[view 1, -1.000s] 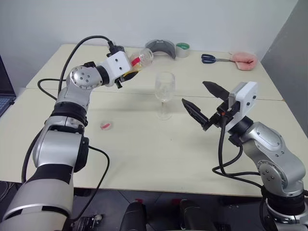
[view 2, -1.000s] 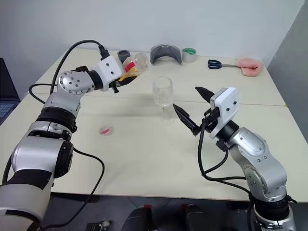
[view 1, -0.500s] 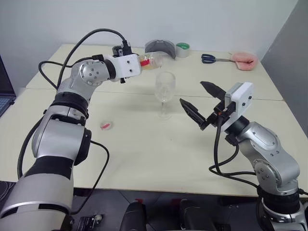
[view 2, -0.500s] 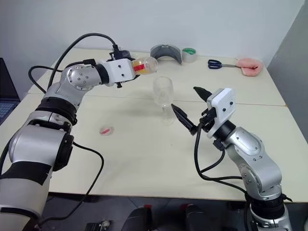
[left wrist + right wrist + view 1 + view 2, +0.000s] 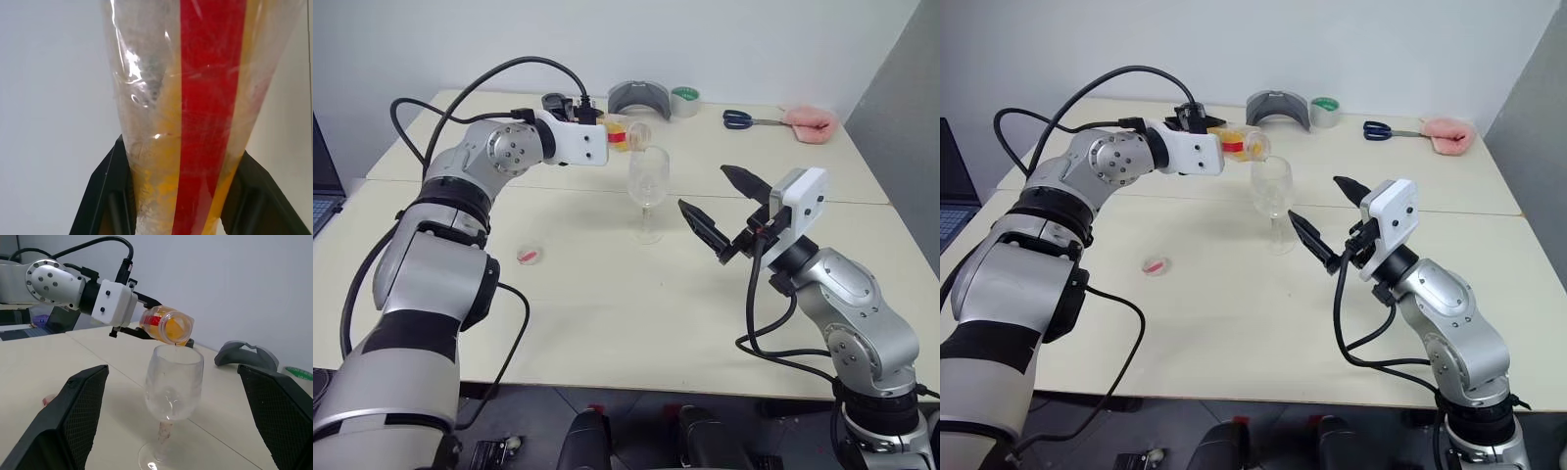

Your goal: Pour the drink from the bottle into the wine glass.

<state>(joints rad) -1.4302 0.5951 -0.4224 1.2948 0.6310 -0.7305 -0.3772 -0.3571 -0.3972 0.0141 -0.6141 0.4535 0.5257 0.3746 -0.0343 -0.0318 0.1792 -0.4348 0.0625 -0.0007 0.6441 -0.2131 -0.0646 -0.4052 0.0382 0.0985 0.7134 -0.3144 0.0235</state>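
**Bottle tipped over the glass, right arm waiting**

I have the left gripper (image 5: 1224, 147) up over the middle of the table (image 5: 607, 313), its two black fingers (image 5: 110, 196) pinching the bottle (image 5: 166, 324) from either side. The bottle lies close to level, its open mouth turned toward the right and hanging just above the far-left part of the wine glass's rim. No cap on it that I can see. The drink (image 5: 172, 331) sits orange-yellow in the lower side of the bottle, up to the mouth; the red label stripe (image 5: 210, 98) runs along the body between the fingers.

The wine glass (image 5: 648, 191) stands upright on its foot near the table's centre, just right of the left gripper. Its bowl looks clear; I cannot tell whether any liquid has reached it.

The right gripper (image 5: 724, 211) hangs in the air to the right of the glass and a little nearer to me, jaws spread wide, holding nothing, apart from the glass.

Elsewhere on the table: a small red-and-white object, cap-like (image 5: 530, 257), lies flat on the near left, well apart from the glass. Along the far edge sit a grey curved object (image 5: 639, 98), a roll of tape (image 5: 684, 100), scissors (image 5: 744, 119) and a pink thing (image 5: 808, 121) at the far right.
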